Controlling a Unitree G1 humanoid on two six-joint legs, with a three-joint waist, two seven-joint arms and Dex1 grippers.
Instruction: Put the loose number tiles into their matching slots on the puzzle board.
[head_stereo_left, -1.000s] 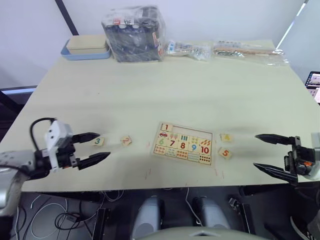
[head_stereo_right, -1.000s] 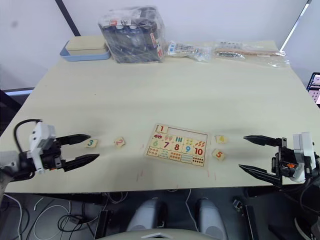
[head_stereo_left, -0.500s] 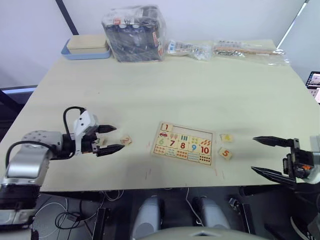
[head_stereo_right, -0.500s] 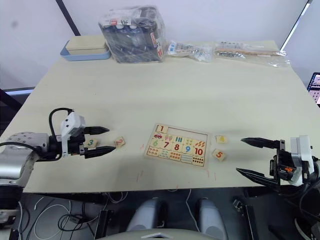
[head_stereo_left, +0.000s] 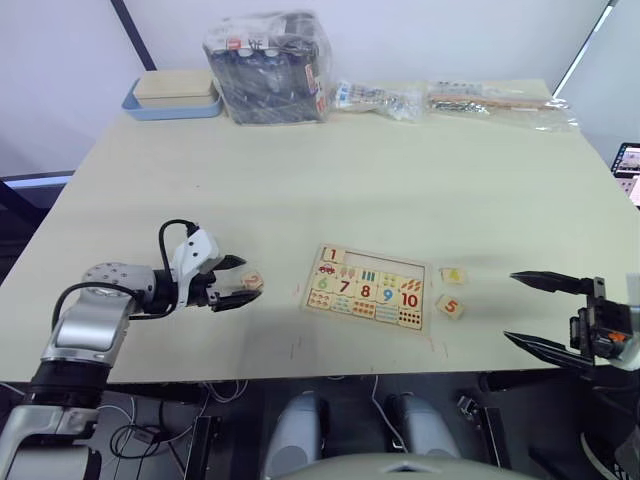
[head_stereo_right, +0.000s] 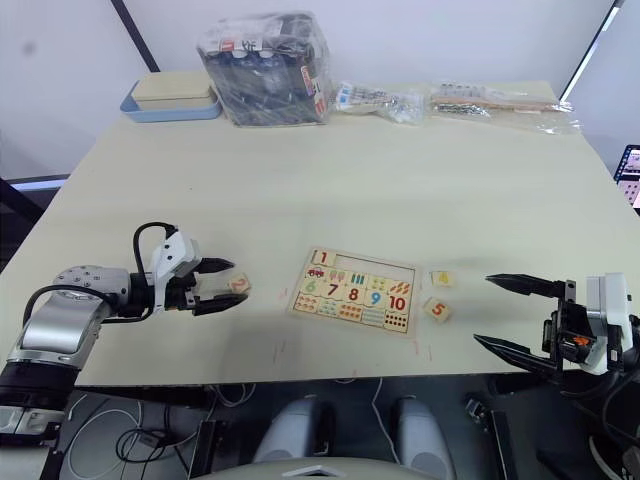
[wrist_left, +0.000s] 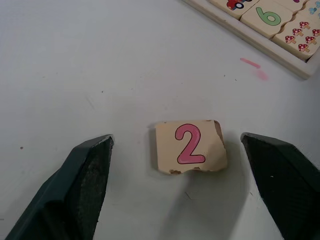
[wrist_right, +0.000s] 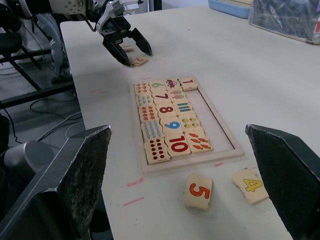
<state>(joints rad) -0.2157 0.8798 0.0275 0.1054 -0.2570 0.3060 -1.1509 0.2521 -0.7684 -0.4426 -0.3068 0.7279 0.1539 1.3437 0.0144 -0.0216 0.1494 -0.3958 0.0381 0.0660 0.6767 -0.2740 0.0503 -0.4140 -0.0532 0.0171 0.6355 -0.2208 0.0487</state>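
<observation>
The puzzle board (head_stereo_left: 366, 287) lies near the table's front edge, with tiles 6 to 10 in place and tile 1 (head_stereo_left: 333, 255) seated in its top row. The other slots (head_stereo_left: 385, 263) of that row are bare. Tile 2 (wrist_left: 190, 146) lies flat on the table left of the board. My left gripper (head_stereo_left: 250, 281) is open, one finger on either side of it, not touching. Another tile (wrist_right: 126, 47) sits just behind that gripper. Tiles 4 (head_stereo_left: 452, 274) and 5 (head_stereo_left: 450, 306) lie right of the board. My right gripper (head_stereo_left: 510, 307) hangs open to their right.
A blue tray with a wooden lid (head_stereo_left: 172, 96) sits at the far left corner, with a plastic-wrapped pack (head_stereo_left: 268, 68) beside it. Clear bags (head_stereo_left: 495, 100) line the far edge. Small red marks (head_stereo_left: 296, 348) dot the table by the board.
My left gripper has moved right, from around tile 3 to around tile 2, staying open. The right gripper has barely moved.
</observation>
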